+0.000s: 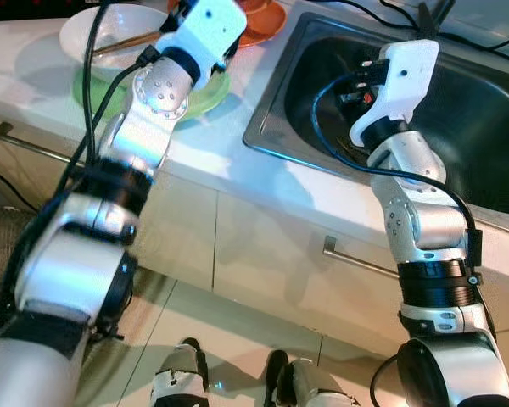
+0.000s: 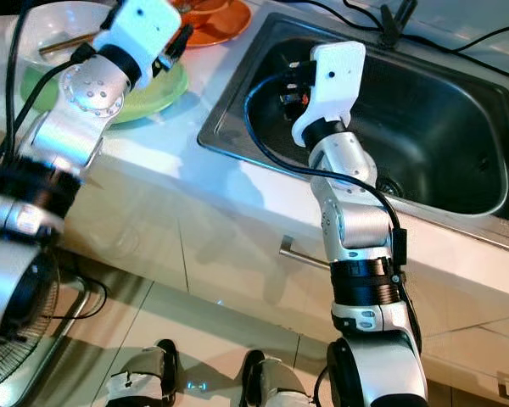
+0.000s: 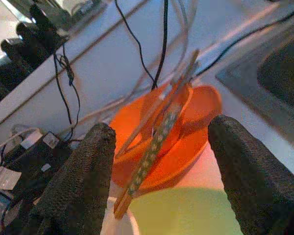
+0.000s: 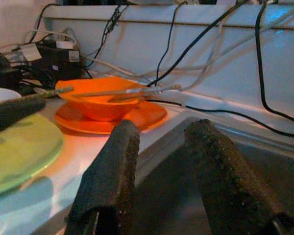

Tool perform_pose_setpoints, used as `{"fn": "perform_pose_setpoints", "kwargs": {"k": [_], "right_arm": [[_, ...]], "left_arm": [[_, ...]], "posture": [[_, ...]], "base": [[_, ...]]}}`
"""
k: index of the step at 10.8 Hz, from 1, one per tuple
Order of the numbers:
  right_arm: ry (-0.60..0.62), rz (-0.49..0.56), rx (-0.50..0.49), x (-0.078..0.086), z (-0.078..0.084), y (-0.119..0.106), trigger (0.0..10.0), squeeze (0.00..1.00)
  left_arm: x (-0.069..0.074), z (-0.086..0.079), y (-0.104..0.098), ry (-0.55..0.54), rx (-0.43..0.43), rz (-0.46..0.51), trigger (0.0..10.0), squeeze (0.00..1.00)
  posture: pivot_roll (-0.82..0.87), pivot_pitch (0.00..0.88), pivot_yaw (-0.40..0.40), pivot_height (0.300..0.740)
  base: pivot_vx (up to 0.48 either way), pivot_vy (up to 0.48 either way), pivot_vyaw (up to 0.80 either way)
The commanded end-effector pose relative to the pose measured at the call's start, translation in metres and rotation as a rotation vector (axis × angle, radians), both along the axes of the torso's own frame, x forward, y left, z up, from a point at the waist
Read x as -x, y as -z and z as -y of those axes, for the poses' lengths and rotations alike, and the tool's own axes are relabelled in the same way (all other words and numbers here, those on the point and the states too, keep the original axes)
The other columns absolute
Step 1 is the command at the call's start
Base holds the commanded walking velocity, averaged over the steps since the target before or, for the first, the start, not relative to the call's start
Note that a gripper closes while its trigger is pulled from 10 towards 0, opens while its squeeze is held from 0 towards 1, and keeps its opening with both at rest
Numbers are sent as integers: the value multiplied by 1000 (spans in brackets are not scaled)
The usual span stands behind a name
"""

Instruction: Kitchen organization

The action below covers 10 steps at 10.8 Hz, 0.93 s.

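An orange bowl sits on an orange plate at the back of the counter, with chopsticks lying across it. My left gripper is open just in front of the bowl, above the green plate, with nothing between its fingers. A white bowl holding another pair of chopsticks stands on that green plate's left part. My right gripper is open and empty over the left part of the steel sink, pointing toward the orange bowl.
Black and white cables run along the back wall behind the counter. Cabinet fronts with bar handles lie below the counter edge. A fan guard stands on the floor at my left. My feet are on the tiles.
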State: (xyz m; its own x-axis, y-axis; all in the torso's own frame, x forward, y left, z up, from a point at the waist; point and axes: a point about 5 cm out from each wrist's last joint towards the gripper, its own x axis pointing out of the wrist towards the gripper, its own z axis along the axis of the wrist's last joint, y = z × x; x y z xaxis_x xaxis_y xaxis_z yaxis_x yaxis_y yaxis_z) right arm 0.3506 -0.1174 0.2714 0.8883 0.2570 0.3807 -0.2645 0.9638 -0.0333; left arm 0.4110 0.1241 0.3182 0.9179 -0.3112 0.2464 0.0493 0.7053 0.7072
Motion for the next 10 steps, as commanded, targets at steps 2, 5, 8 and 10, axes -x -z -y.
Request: {"fn": "perform_pose_setpoints", "kwargs": {"k": [2, 5, 8, 10], "right_arm": [[-5, -5, -14, 4, -1, 1, 10000, 0], [-5, -11, -22, 7, -3, 3, 10000, 0], [-4, -15, -27, 9, -5, 4, 10000, 0], [15, -18, -29, 11, -2, 4, 10000, 0]], "left_arm": [[-4, 1, -6, 1, -40, 13, 10000, 1000], [-10, -3, -2, -45, -112, 4, 10000, 0], [-14, -3, 1, -77, -115, -14, 10000, 0], [-14, -3, 4, -73, -30, -32, 10000, 0]], "posture": [[106, 164, -69, 740], [96, 157, -55, 740], [77, 159, -42, 740], [78, 173, -29, 740]], "base": [[0, 0, 0], [0, 0, 0], [0, 0, 0], [0, 0, 0]]}}
